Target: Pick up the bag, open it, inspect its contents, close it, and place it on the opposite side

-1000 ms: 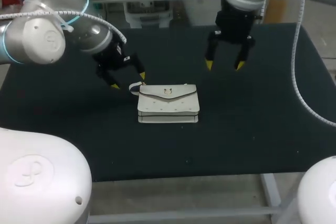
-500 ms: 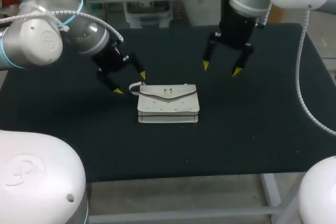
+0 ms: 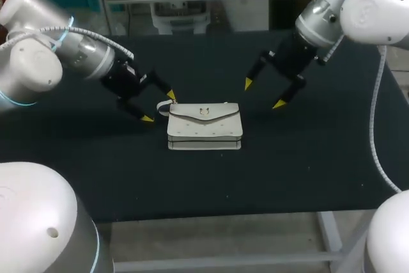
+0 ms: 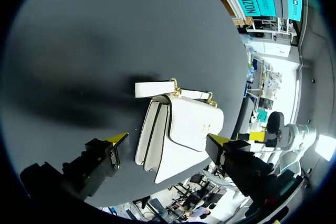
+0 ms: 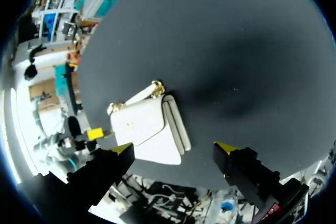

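1. The left arm (image 3: 57, 62) came in from the left edge of the head view. The left gripper (image 3: 160, 107) stood open, fingers spread wide, just beside the left end of the bag.
2. The white handbag (image 3: 204, 126) lay flat near the middle of the black table (image 3: 307, 158). Its flap was closed, with a small gold clasp (image 3: 204, 112), and a short strap (image 3: 163, 105) at its upper left corner.
3. The right gripper (image 3: 263, 94) was also open, up and to the right of the handbag and apart from it.
4. In the left wrist view the handbag (image 4: 184, 124) lay between the open fingers of the left gripper (image 4: 167, 139), and neither visibly touched it.
5. In the right wrist view the handbag (image 5: 144, 127) lay ahead of the right gripper (image 5: 174, 147).
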You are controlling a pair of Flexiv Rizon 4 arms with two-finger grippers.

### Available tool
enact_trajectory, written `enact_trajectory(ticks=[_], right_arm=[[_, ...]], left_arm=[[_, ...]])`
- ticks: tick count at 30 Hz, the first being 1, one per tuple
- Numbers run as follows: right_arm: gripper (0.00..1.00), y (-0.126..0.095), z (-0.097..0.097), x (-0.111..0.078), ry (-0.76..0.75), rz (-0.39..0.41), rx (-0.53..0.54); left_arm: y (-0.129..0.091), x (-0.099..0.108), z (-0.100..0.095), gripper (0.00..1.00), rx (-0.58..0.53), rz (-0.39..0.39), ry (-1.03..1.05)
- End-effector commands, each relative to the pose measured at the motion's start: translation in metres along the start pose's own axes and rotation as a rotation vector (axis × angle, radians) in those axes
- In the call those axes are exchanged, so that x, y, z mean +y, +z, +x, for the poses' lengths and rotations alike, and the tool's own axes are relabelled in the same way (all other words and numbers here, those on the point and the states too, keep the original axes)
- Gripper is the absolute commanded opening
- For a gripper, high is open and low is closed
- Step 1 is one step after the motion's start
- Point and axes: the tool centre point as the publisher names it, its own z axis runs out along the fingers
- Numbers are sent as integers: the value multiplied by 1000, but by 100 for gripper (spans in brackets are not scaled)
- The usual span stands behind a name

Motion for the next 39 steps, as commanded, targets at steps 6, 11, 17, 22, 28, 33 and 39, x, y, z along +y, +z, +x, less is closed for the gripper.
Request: enact_trajectory(ticks=[6, 11, 17, 22, 28, 33, 39], right_arm=[[100, 19, 1, -3, -121, -96, 133], [100, 24, 0, 7, -101, -97, 195], [100, 39, 2, 19, -79, -83, 265], [100, 46, 5, 26, -70, -64, 333], [100, 55, 14, 30, -77, -45, 382], [93, 58, 17, 32, -70, -36, 417], [79, 63, 22, 32, -70, -30, 434]], left_arm=[[10, -4, 2, 100, 63, -48, 33], [12, -4, 3, 100, 91, -65, 48], [18, -6, 3, 95, 120, -87, 54], [18, -8, 2, 78, 141, -98, 53], [24, -9, 1, 73, 170, -116, 50], [26, -9, 0, 70, 188, -123, 48], [30, -7, 1, 61, 207, -135, 51]])
